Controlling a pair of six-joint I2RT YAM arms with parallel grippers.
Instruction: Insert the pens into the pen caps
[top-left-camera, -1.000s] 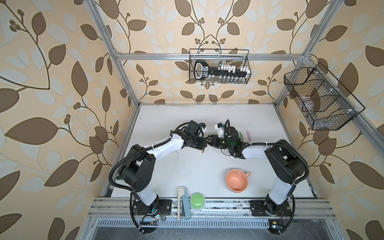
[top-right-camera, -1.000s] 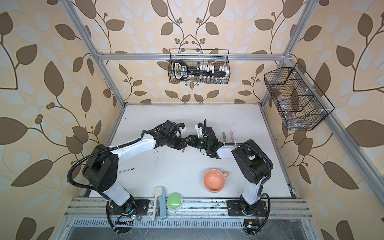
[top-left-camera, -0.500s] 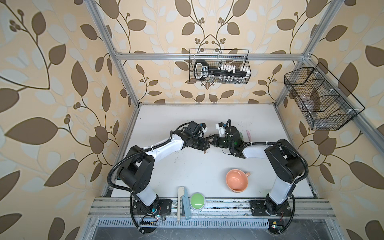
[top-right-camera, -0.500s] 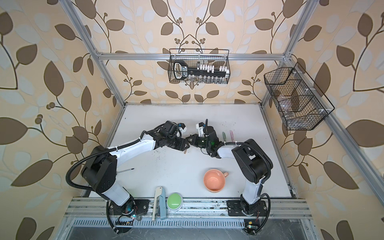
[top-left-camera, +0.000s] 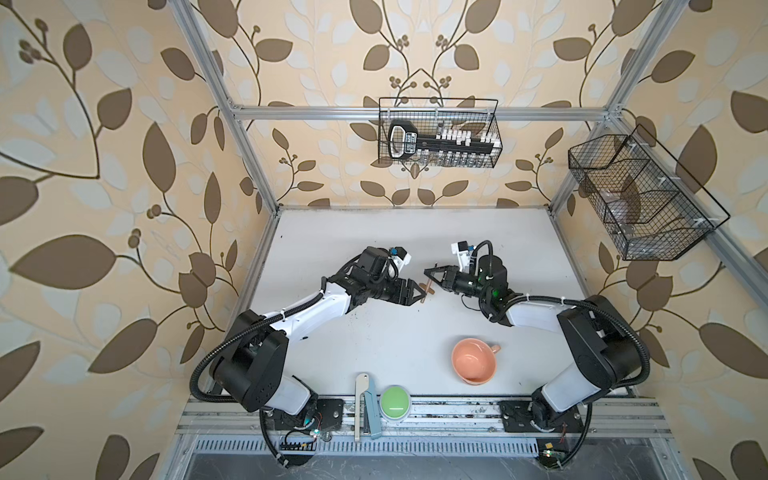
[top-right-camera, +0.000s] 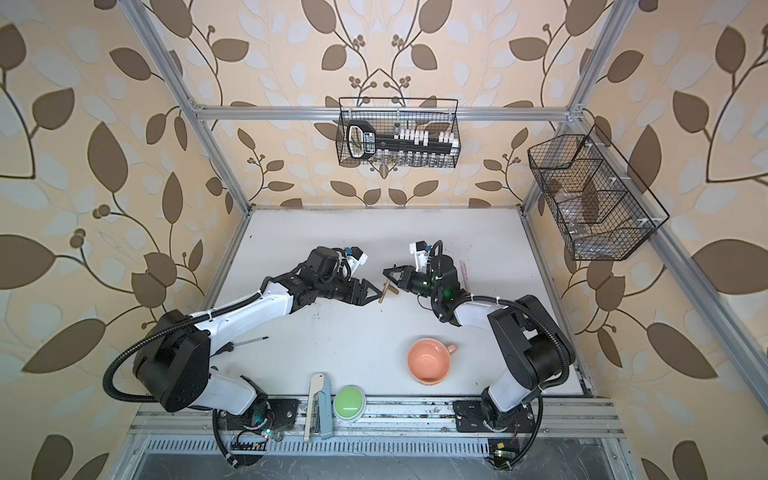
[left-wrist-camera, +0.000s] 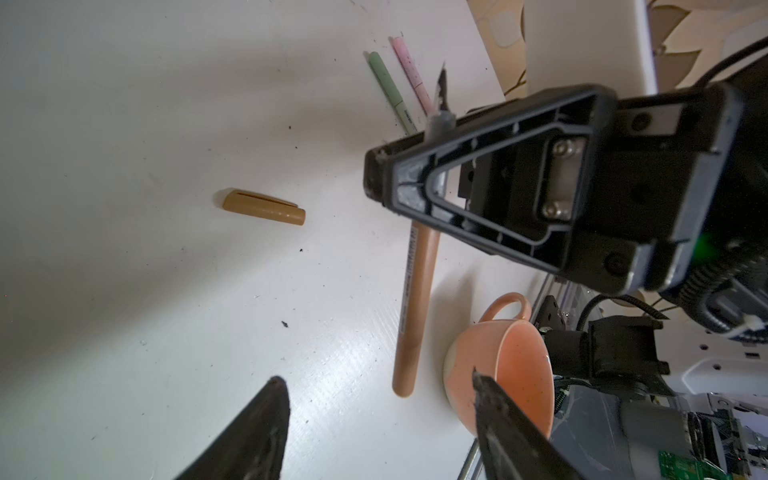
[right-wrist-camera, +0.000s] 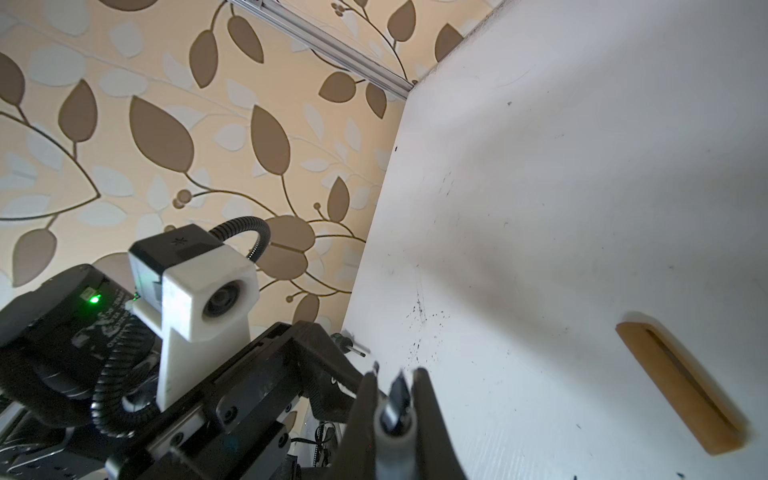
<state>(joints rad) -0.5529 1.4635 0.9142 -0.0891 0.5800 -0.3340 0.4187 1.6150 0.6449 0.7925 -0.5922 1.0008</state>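
The tan-brown pen (left-wrist-camera: 415, 291) is pinched near its writing end by the right gripper (right-wrist-camera: 395, 380). The fingers are pressed tight on the grey collar, so that only the dark tip stands clear and the long barrel slants away unsupported. The matching tan-brown cap (left-wrist-camera: 264, 207) is seen lying flat on the counter (left-wrist-camera: 124, 270), apart from both arms, with its clip slot upward. The left gripper (left-wrist-camera: 376, 376) is shown spread wide and empty, pointed toward pen and cap. A green pen (left-wrist-camera: 390, 89) and a pink pen (left-wrist-camera: 409, 68) are laid side by side farther off; whether they are capped cannot be told. An orange cup (left-wrist-camera: 511, 365) stands near the barrel's free end.

The step in hand is judged to be the passing of the pen to the left gripper, by the barrel's free end. The cap would best be taken across its rounded, closed end, so that the flat-cut end, taken to be the mouth, is left unobstructed and projecting past the fingers. The cap should then be brought in line with the pen's axis before being pushed on, since a pen held so far from its tip may pivot under any sideways load. A straight, gentle push is called for.
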